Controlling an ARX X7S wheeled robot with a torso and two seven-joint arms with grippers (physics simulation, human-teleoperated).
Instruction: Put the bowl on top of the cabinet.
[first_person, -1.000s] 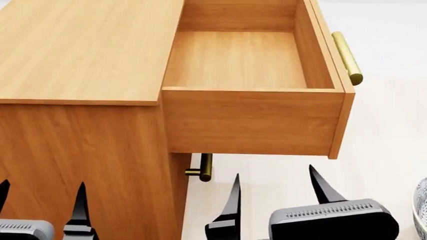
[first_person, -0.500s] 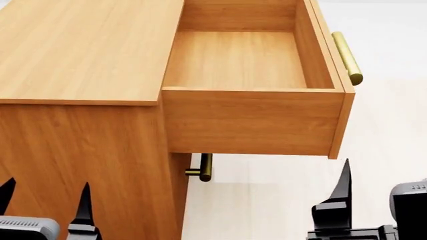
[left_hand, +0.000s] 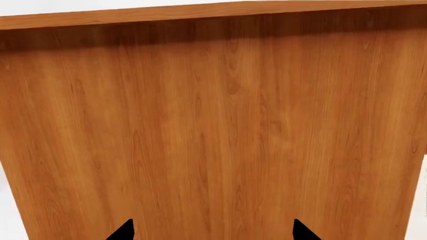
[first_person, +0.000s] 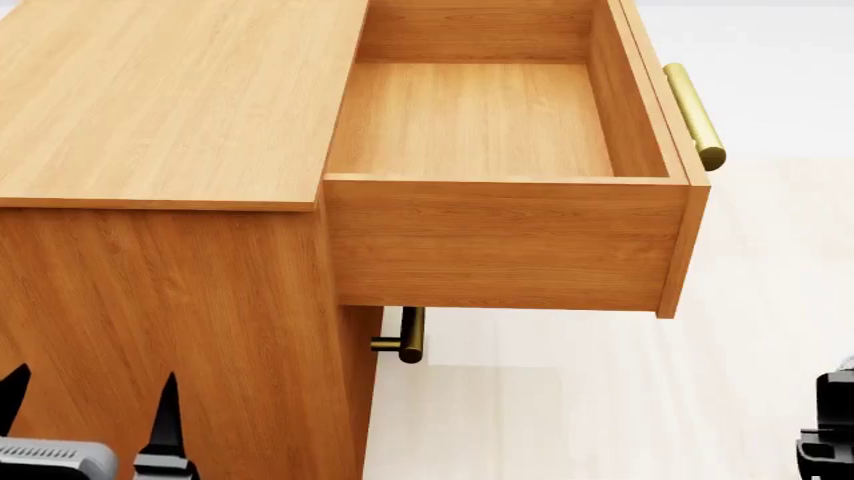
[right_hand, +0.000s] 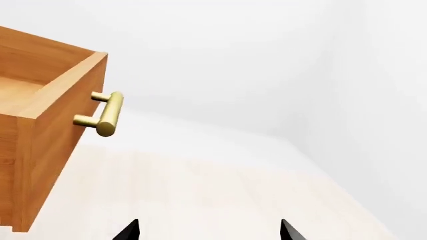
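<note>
Both claws stand open and empty: left claw near the cabinet, right claw low right. Only a sliver of the bowl shows; wire mesh, probably rigid, so grip its rim.

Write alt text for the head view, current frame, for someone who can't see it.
An orange-brown wood-grain cabinet fills the head view, its top drawer pulled out and empty, with a brass bar handle on its front. The open left gripper pokes up at the bottom left; only a sliver of the right gripper shows at the right edge, and a sliver of the bowl is visible there too.
</note>
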